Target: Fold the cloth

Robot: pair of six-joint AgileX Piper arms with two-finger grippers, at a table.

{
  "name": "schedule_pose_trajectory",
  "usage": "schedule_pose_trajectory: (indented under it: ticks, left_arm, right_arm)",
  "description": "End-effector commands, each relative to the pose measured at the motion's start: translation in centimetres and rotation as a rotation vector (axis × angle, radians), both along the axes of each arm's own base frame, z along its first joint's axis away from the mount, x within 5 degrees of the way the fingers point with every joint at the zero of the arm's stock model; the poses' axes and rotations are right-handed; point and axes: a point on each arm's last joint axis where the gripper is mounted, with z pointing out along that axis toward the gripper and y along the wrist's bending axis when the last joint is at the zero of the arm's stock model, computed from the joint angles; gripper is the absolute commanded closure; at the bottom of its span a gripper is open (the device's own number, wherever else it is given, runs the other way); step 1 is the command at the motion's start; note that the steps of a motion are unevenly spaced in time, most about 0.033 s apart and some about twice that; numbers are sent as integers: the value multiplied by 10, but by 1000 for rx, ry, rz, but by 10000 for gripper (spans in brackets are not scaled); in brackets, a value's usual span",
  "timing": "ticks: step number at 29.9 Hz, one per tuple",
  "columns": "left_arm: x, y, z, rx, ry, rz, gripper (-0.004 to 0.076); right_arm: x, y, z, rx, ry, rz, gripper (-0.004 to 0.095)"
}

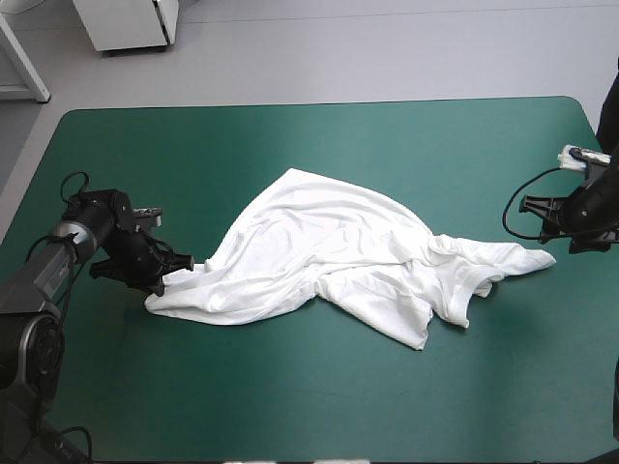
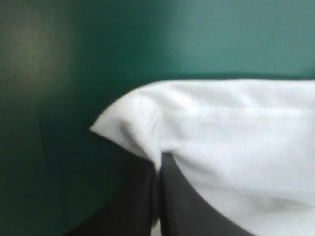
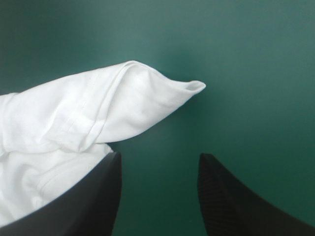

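The white T-shirt (image 1: 338, 256) lies crumpled and stretched across the middle of the teal-green table. My left gripper (image 1: 172, 271) sits low at the shirt's left end. Its black fingers are shut on a hemmed corner of the T-shirt (image 2: 206, 132), which bunches just above the fingertips (image 2: 147, 182). My right gripper (image 1: 549, 220) hovers by the shirt's right tip. It is open (image 3: 158, 162), and the pointed cloth end (image 3: 123, 105) lies ahead of its fingers, partly beneath one of them, with bare cover between the two.
Teal-green cover (image 1: 319, 396) stretches wide in front of and behind the shirt. A white cabinet (image 1: 126, 24) stands on the floor beyond the far edge.
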Motion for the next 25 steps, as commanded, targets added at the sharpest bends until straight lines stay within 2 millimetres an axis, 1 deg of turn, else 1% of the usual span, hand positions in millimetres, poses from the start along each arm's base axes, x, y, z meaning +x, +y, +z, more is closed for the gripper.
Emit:
schedule_pose_trajectory:
  ticks: [1, 7, 11, 17, 20, 22, 23, 25]
  left_arm:
    - [12, 3, 0, 23, -126, -1, 746]
    - [12, 2, 0, 20, -126, 1, 746]
    - [12, 2, 0, 20, -126, 1, 746]
    - [12, 2, 0, 20, -126, 1, 746]
    - [12, 2, 0, 20, -126, 1, 746]
    - [12, 2, 0, 20, -126, 1, 746]
    - [12, 2, 0, 18, -128, 3, 746]
    - [12, 2, 0, 18, -128, 3, 746]
  right_arm:
    - [11, -5, 0, -12, -38, 5, 447]
    - [32, -14, -37, -34, 33, 17, 447]
    - [42, -18, -57, -38, 74, 24, 447]
    - [52, -20, -81, -27, 113, 24, 447]
    - [55, -20, -89, -11, 129, 21, 466]
    - [56, -19, -94, -1, 144, 22, 524]
    - [56, -18, -95, 2, 154, 24, 569]
    - [55, -15, -96, 1, 171, 34, 758]
